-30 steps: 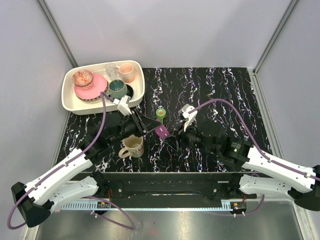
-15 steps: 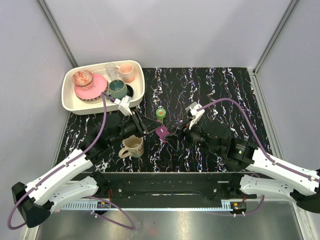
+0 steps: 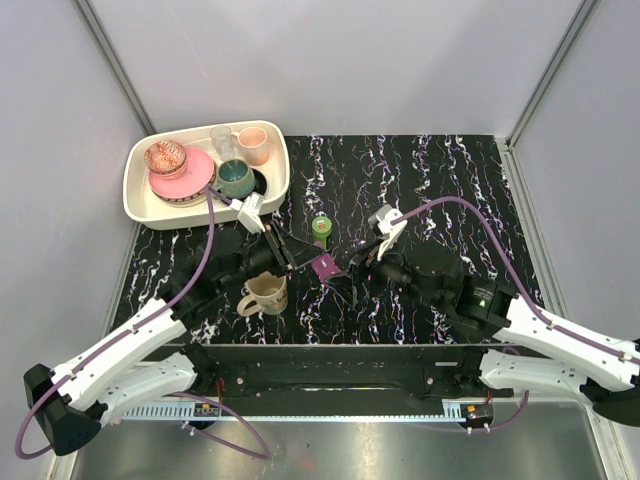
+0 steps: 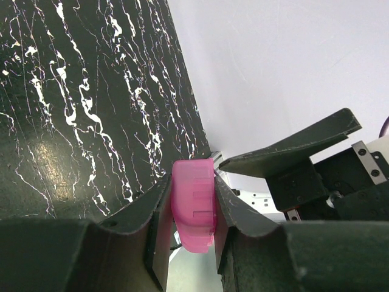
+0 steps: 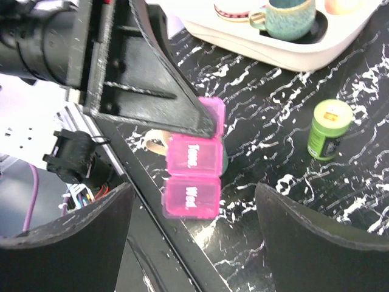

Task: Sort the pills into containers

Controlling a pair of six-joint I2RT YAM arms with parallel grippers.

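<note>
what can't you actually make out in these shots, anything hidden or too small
- Pills: none visible in any view. They are too small from the top, and the pill box lids look shut in the right wrist view.
- Pill box far end: right wrist view, behind a finger of the left gripper.
- Pill box compartments: the left wrist view shows only one end, clamped between the fingers.
- Green bottle contents: opaque in both views showing it.
</note>
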